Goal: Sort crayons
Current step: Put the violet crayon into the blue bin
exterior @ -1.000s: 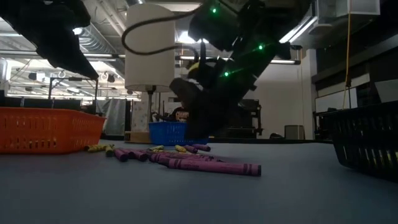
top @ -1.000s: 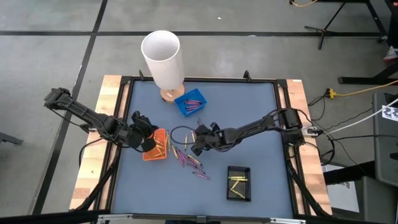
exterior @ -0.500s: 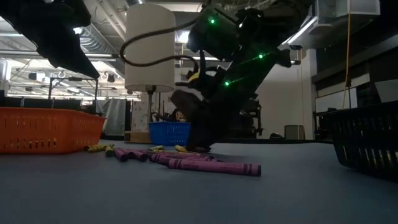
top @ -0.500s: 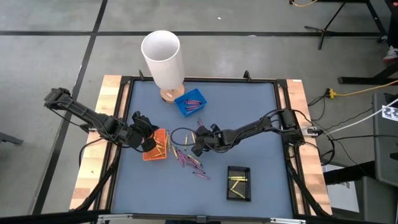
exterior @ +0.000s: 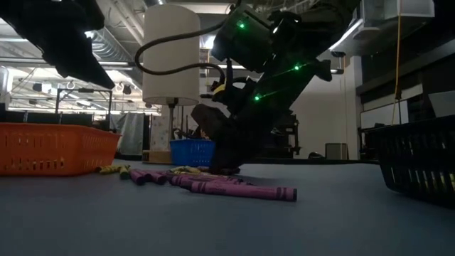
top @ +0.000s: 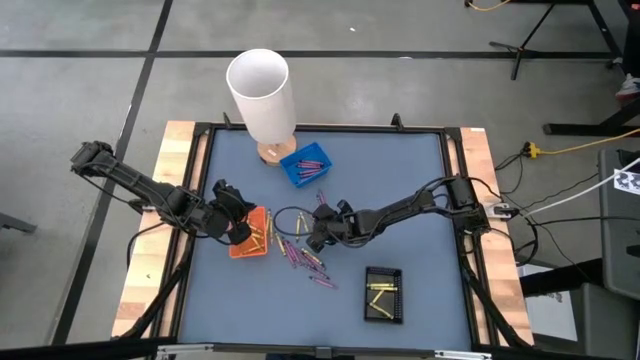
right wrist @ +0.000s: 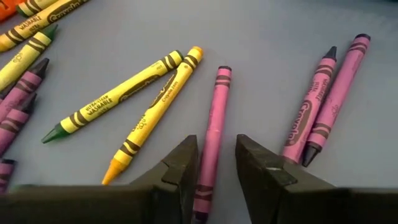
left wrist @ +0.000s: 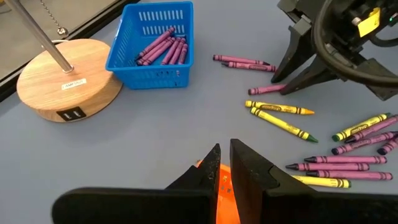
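While its fingers straddle a pink crayon [right wrist: 212,130] lying flat on the mat, the right gripper [right wrist: 214,163] stands narrowly open around it, low beside the orange tray [top: 251,235]. Two yellow crayons [right wrist: 127,99] lie just beside that pink one, two more pink crayons [right wrist: 326,99] farther off. Over the orange tray hangs the left gripper [left wrist: 224,163], fingers nearly together. Purple crayons fill the blue tray [left wrist: 154,43] beyond.

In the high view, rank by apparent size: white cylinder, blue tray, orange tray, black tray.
1. White cylinder, clearly largest, though it stands tall, nearer the camera.
2. Black tray.
3. Blue tray, close to the black one.
Orange tray: partly hidden by the left gripper, so unranked.
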You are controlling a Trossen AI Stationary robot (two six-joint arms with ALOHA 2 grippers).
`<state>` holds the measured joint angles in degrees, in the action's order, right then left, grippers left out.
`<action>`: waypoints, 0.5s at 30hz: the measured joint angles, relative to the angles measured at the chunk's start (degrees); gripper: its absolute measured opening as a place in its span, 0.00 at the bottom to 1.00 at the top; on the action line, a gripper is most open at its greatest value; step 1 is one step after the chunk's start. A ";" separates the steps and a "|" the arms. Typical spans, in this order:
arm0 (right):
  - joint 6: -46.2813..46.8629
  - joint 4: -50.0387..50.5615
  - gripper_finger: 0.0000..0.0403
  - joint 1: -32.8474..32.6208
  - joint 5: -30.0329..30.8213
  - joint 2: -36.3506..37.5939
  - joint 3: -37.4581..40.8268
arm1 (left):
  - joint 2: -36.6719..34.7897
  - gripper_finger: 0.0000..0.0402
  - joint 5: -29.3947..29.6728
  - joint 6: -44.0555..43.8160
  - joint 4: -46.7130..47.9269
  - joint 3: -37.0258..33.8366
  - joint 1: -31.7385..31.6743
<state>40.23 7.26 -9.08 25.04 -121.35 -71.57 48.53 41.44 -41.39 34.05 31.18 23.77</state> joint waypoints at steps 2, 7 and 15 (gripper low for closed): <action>0.00 -0.02 0.23 0.00 0.00 -0.04 0.00 | 0.00 0.06 0.01 0.00 -0.39 0.00 0.00; -0.16 -0.35 0.10 0.04 -0.01 -0.10 0.02 | 0.00 0.06 0.02 0.00 -0.67 0.00 0.00; -1.66 -0.06 0.03 0.07 -0.35 0.36 0.06 | 0.00 0.06 -0.23 0.00 -0.67 0.00 0.00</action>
<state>38.57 7.20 -9.02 24.69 -120.99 -71.51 48.53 41.21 -41.39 33.39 31.18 23.77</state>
